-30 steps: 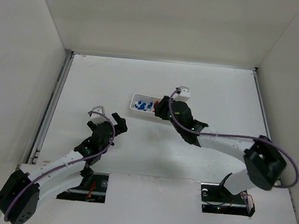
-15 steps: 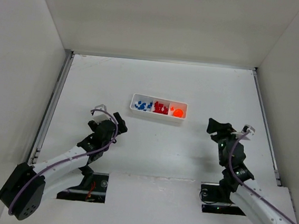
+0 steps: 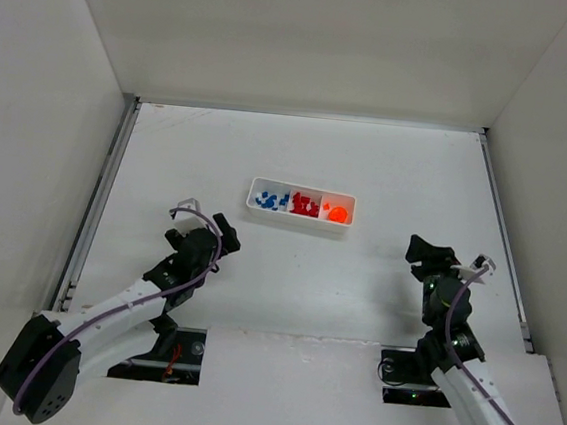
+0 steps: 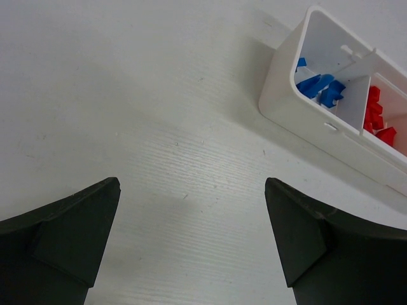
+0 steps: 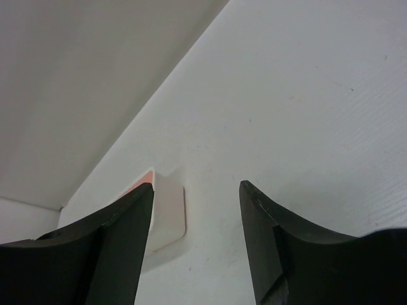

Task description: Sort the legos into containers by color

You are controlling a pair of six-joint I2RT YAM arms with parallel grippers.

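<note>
The containers are one white three-part tray at mid-table. In it lie blue legos on the left, red legos in the middle and orange legos on the right. My left gripper stands open over bare table, near and left of the tray. The left wrist view shows the left gripper empty, with the tray, blue legos and red legos at the upper right. My right gripper is open and empty, near and right of the tray. The right gripper faces the tray's orange end.
White walls enclose the table on the left, back and right. A metal rail runs along the left edge. Two dark cut-outs sit at the arm bases along the near edge.
My right arm has drawn back from over the tray to the near right of the table, uncovering the red and orange compartments. The left arm has hardly moved.
</note>
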